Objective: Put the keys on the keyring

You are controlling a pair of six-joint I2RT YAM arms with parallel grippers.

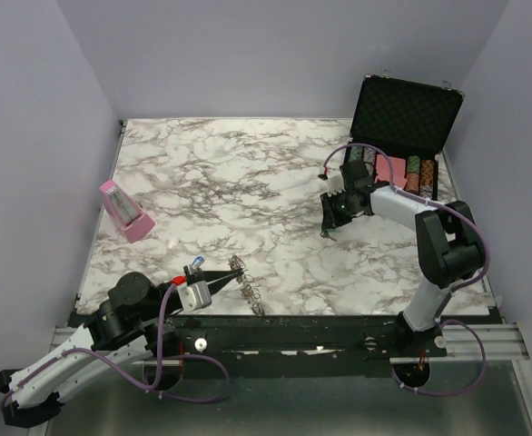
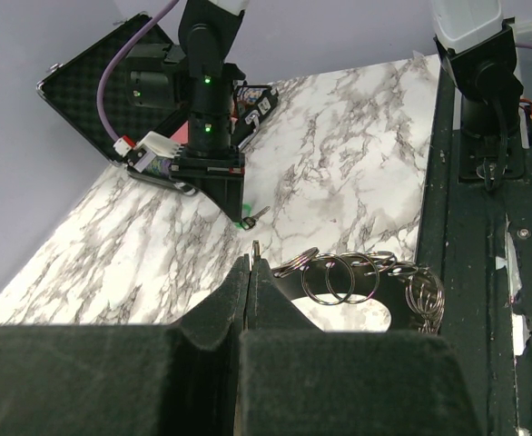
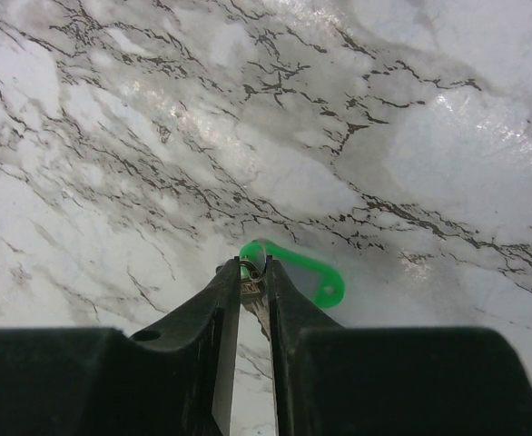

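Green key (image 3: 313, 282) not yet pinched by right gripper (image 3: 252, 266); arm stretched forward, fingers down.

The green key's (image 3: 313, 278) blade sticks out past the right gripper's (image 3: 252, 270) fingers; the keyring is pinched near its far end in the left gripper (image 2: 251, 265) by the desk's near edge.

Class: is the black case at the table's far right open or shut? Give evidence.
Open: the case has its lid raised, foam lining exposed, chips visible in its base.
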